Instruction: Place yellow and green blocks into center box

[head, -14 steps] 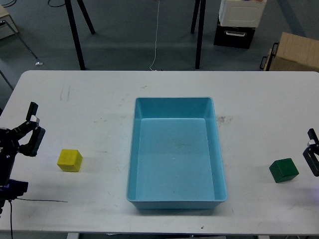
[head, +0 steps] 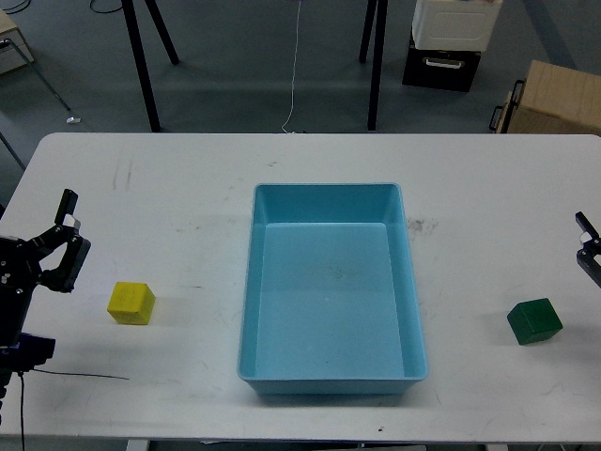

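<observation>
A yellow block (head: 130,303) sits on the white table (head: 188,188), left of the blue box (head: 329,376), which stands empty in the middle. A green block (head: 534,320) sits on the table right of the box. My left gripper (head: 68,237) is open and empty, just left of and slightly behind the yellow block, apart from it. My right gripper (head: 588,246) shows only partly at the right edge, behind and to the right of the green block, with its fingers apart and nothing between them.
Beyond the table's far edge are black stand legs (head: 141,66), a white cable (head: 295,66) on the floor, a black and white case (head: 451,42) and a wooden cabinet (head: 554,99). A thin black wire (head: 84,378) lies on the table near the front left.
</observation>
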`<act>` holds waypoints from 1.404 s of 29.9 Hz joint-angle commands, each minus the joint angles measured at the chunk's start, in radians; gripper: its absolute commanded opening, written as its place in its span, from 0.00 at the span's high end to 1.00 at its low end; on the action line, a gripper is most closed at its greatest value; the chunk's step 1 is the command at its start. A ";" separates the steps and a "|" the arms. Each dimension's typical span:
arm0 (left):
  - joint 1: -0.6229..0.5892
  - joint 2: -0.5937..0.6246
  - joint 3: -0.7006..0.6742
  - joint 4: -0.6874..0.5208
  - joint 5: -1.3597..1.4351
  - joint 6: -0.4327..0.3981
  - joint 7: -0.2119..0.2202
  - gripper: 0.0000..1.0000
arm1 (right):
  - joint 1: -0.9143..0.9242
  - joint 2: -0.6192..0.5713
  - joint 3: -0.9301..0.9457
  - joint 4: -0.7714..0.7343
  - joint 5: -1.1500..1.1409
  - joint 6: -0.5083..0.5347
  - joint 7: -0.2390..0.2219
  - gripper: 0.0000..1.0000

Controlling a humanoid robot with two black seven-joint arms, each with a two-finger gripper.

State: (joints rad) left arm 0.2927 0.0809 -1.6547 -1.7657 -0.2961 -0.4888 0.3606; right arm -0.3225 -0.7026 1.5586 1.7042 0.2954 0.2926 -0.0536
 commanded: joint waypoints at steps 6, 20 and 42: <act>-0.026 -0.013 0.032 0.000 0.003 0.000 -0.002 0.00 | 0.627 -0.440 -0.488 -0.112 -0.266 -0.026 -0.116 0.00; -0.050 -0.013 0.035 0.005 0.005 0.000 -0.002 0.00 | 1.948 -0.081 -1.928 -0.216 -0.808 0.160 -0.318 0.00; -0.063 -0.010 0.041 0.020 0.005 0.000 0.000 0.00 | 1.860 -0.173 -2.146 -0.110 -1.182 0.196 -0.338 0.00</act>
State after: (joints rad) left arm 0.2304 0.0707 -1.6145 -1.7459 -0.2915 -0.4886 0.3602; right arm 1.5702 -0.8461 -0.5877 1.5936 -0.8810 0.4887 -0.3912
